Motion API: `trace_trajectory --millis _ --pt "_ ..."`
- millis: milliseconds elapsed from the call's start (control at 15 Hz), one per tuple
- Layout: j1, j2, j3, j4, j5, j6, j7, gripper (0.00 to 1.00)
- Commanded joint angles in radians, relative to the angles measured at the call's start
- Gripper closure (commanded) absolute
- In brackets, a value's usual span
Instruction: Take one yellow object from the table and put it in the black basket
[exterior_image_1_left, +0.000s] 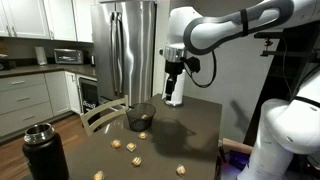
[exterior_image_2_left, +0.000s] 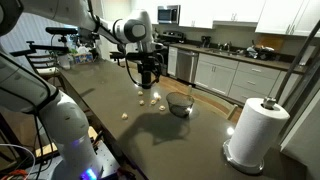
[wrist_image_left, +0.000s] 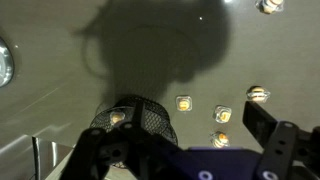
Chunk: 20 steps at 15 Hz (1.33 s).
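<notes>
The black basket (exterior_image_1_left: 140, 117) is a small round wire-mesh bowl on the dark table; it also shows in the other exterior view (exterior_image_2_left: 180, 103) and low left in the wrist view (wrist_image_left: 138, 122). Several small yellow objects lie on the table beside it (exterior_image_1_left: 130, 147) (exterior_image_2_left: 155, 97) (wrist_image_left: 184, 103). One yellowish lump (wrist_image_left: 117, 117) shows at the basket's mesh; I cannot tell if it is inside. My gripper (exterior_image_1_left: 173, 95) (exterior_image_2_left: 150, 80) (wrist_image_left: 175, 150) hangs well above the table near the basket, open and empty.
A tall black flask (exterior_image_1_left: 45, 150) with a silvery top stands at the table's near corner. A paper towel roll (exterior_image_2_left: 253, 130) stands at the table's end. A wooden chair back (exterior_image_1_left: 100, 115) is by the table edge near the basket. Kitchen cabinets and a fridge (exterior_image_1_left: 128, 50) are behind.
</notes>
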Motion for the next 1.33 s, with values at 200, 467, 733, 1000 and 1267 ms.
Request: trace_trajectory --millis 200,467,733,1000,1267 --pt "0.009 0.001 -0.008 0.002 -0.004 -0.003 0.004 0.0" --pt "0.009 0.001 -0.008 0.002 -0.004 -0.003 0.004 0.0" --pt "0.024 0.09 -0.018 0.049 0.022 -0.015 -0.035 0.0" --pt "0.08 0.195 -0.012 0.104 0.089 -0.046 -0.112 0.0" --pt "0.137 0.305 0.016 0.172 0.156 -0.111 -0.199 0.0"
